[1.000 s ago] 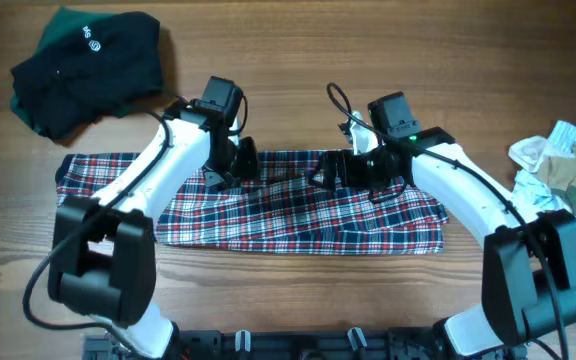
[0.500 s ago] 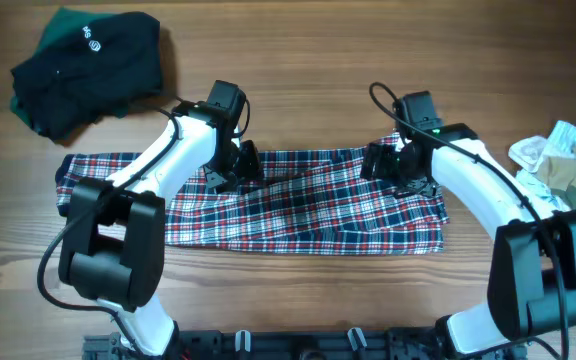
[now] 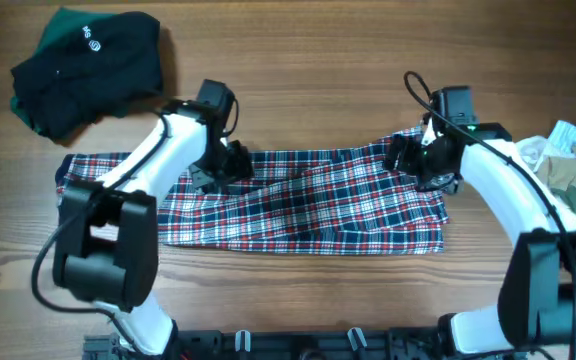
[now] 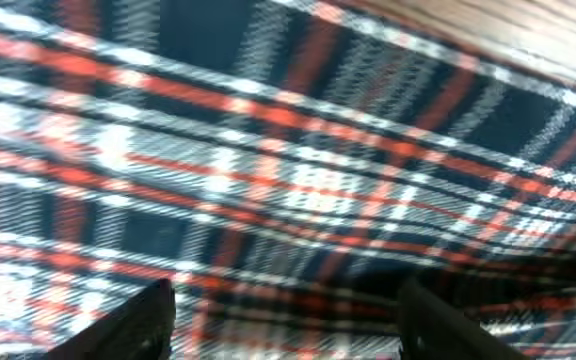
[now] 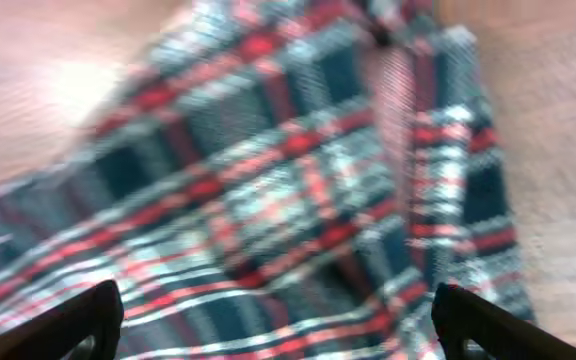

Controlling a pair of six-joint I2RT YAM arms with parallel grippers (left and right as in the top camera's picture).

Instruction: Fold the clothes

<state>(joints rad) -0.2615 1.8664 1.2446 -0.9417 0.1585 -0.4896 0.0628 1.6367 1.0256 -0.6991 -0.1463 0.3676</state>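
**A:** Where is the red, white and navy plaid fabric garment (image 3: 308, 205), and how does it lie?

**B:** It is spread across the middle of the wooden bench (image 3: 298, 40). Its long axis runs left to right in the overhead view. The left end reaches under the left arm. The upper right corner is rumpled, just beside the right arm's wrist. Which end is the neck I can't say; the left edge looks darker, maybe trim.

**A:** And the left pincer (image 3: 223, 170)?

**B:** It sits over the garment's upper edge, left of centre. In its wrist view the two fingers (image 4: 138, 320) stand wide apart at the bottom of the frame. Plaid cloth is below and nothing is between them.

**A:** The right pincer (image 3: 408, 160)?

**B:** It is spread fully, over the upper right corner of the cloth. Its tips sit at the two lower corners of the wrist frame (image 5: 278, 325), which is blurred. It grips nothing.

**A:** Anything else out?

**B:** There is a dark green and black cloth heap (image 3: 88, 65) at upper left. A pale crumpled cloth pile (image 3: 563, 165) lies at the right edge. Only the pale pile is well apart from the plaid.
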